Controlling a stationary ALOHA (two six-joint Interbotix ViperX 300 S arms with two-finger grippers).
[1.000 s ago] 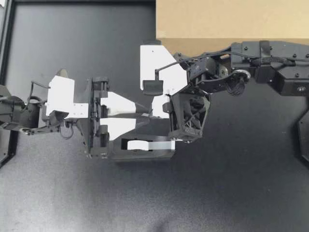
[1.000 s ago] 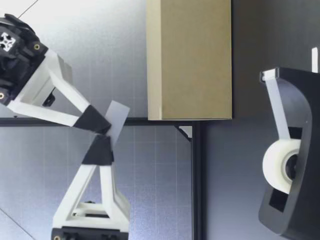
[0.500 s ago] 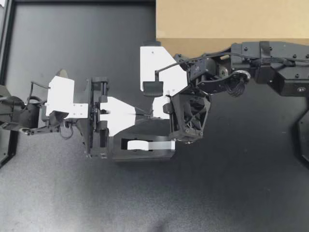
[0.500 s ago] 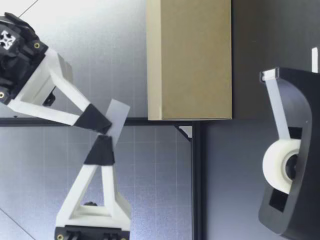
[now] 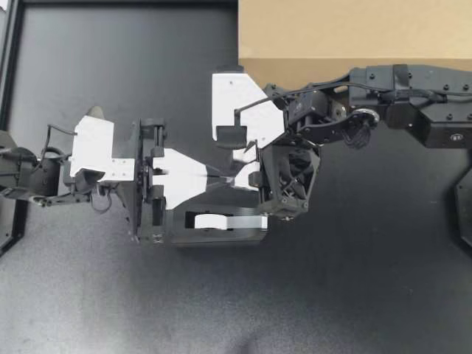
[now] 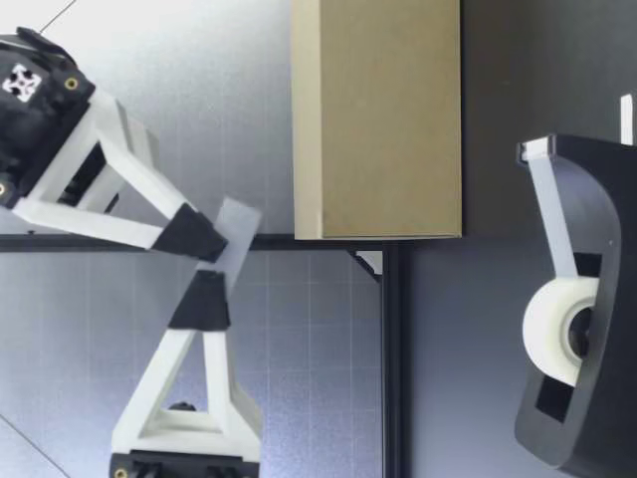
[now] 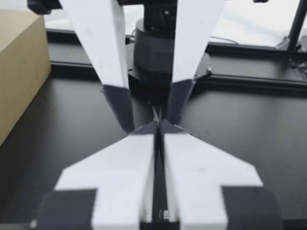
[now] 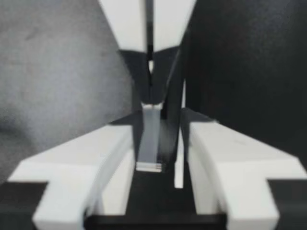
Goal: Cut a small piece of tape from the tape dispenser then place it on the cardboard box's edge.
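Right now the cut piece of tape point(image 6: 237, 231) hangs in the air well above the table point(image 5: 369, 295), clear of the tape dispenser point(image 5: 221, 234). My left gripper point(image 5: 227, 179) is clamped on one end of it. My right gripper point(image 5: 242, 168) meets it tip to tip, but its fingers point(image 7: 120, 105) stand slightly apart on either side of the strip, so at most one pad is touching.

I judge this to be a handover. To do it well, I'd hold the left clamp firm and draw the right arm straight back along its own axis. That way any pad the tape is stuck to peels off without twisting or folding the free end. Then I'd carry the strip flat to the near edge of the cardboard box point(image 5: 354, 29), which lies just beyond the right gripper.
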